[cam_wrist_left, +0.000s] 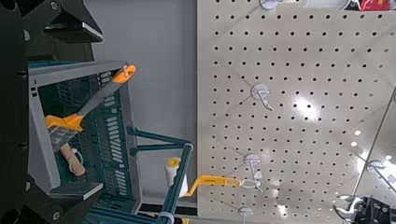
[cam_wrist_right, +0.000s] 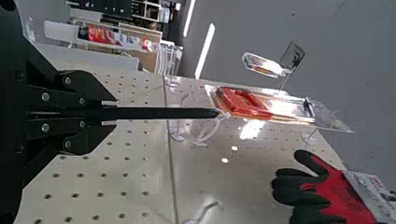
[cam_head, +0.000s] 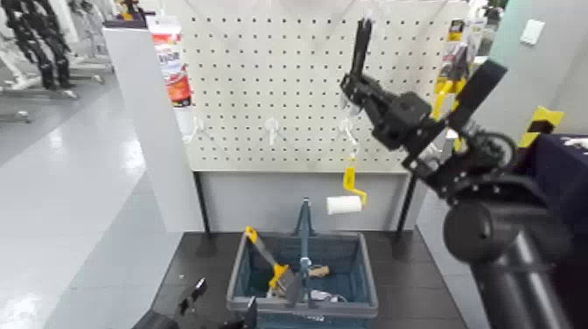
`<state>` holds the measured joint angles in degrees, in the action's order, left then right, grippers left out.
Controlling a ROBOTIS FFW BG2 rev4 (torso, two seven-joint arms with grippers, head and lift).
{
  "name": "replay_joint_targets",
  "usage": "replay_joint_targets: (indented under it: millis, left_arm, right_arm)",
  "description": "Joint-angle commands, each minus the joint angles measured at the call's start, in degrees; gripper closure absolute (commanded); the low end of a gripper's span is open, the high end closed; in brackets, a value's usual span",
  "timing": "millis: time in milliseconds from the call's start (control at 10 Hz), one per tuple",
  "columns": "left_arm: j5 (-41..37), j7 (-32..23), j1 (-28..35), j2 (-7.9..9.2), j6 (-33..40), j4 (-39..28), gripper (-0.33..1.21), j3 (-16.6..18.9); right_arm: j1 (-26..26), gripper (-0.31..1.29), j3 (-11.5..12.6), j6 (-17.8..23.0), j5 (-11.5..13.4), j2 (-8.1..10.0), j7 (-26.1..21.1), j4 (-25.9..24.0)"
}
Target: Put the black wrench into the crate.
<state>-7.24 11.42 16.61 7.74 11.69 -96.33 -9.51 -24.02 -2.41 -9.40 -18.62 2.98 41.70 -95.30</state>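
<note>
The black wrench (cam_head: 361, 44) stands upright against the white pegboard (cam_head: 262, 87), near its top right. My right gripper (cam_head: 357, 84) is raised to the board and shut on the wrench's lower end. In the right wrist view the wrench (cam_wrist_right: 168, 113) runs as a slim black bar out from between the fingers (cam_wrist_right: 75, 93). The blue-grey crate (cam_head: 367, 273) with its upright bar handle (cam_head: 304, 229) sits on the floor below the board. It also shows in the left wrist view (cam_wrist_left: 70, 73). My left gripper (cam_head: 223, 304) is parked low, just left of the crate, fingers apart and empty.
A yellow-handled paint roller (cam_head: 348, 197) hangs on the pegboard above the crate. A yellow-handled brush (cam_head: 267, 258) and other small items lie inside the crate. More tools hang at the board's right edge (cam_head: 451, 70). A white pillar (cam_head: 153, 131) stands left of the board.
</note>
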Motion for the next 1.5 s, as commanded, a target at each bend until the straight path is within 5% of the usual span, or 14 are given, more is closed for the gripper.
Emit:
replay_joint_targets:
  millis: [100, 400, 800, 1500]
  left_arm:
    - [-0.1, 0.0, 0.0, 0.25, -0.1, 0.0, 0.18, -0.1]
    - [-0.1, -0.1, 0.0, 0.34, -0.2, 0.0, 0.18, -0.1]
    - [-0.2, 0.0, 0.0, 0.34, -0.3, 0.2, 0.18, 0.0]
    - [-0.2, 0.0, -0.1, 0.25, -0.3, 0.4, 0.18, -0.1]
  right_arm:
    - [7.6, 1.08, 0.6, -4.2, -1.4, -0.52, -0.7, -2.0]
    - [13.0, 1.08, 2.1, -7.9, -1.4, 0.1, -1.3, -2.0]
    - [17.6, 1.08, 2.6, -8.7, -0.5, -0.43, -0.8, 4.5]
    - [17.8, 1.08, 2.4, -8.7, 1.9, -0.61, 0.8, 14.7]
